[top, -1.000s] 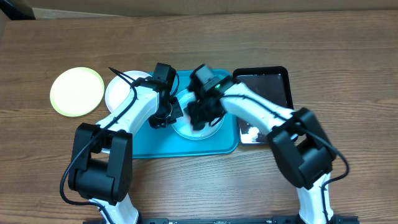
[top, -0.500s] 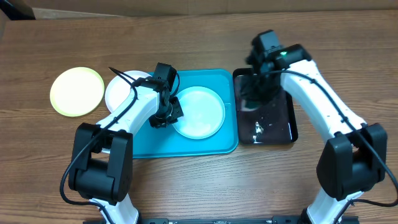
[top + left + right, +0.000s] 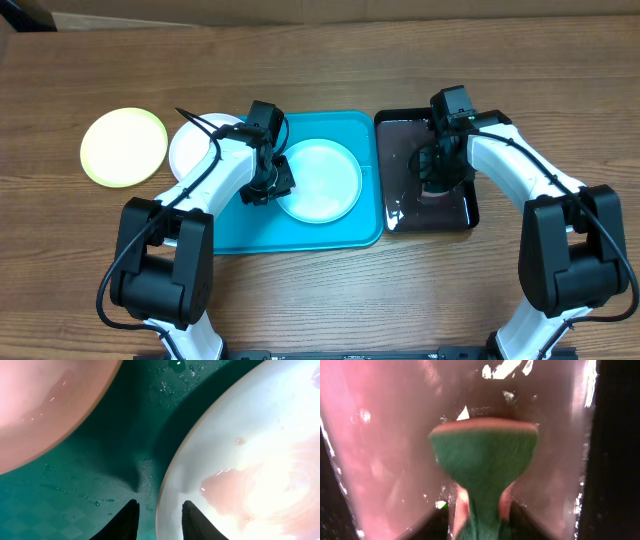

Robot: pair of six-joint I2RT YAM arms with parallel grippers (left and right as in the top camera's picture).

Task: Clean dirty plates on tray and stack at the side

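Only the right wrist view shows the green sponge [image 3: 484, 455] between the fingers of my right gripper [image 3: 480, 520], grip unclear, over the black tray [image 3: 458, 212]. My left gripper [image 3: 160, 503], parted, straddles the rim of the pale blue plate [image 3: 250, 460] on the turquoise tray [image 3: 340, 232]. Three plates [image 3: 124, 147], two trays.

The table [image 3: 560, 70] before me was of brown wood with a clear grain. Four things lay directly on it. At my far left was a yellow-green plate [image 3: 124, 147], and near it, on its right, a white plate [image 3: 190, 150]. Next came the large turquoise tray [image 3: 300, 232], near the middle. A glossy black tray [image 3: 400, 150] lay just beside its right edge, their long sides at right angles.
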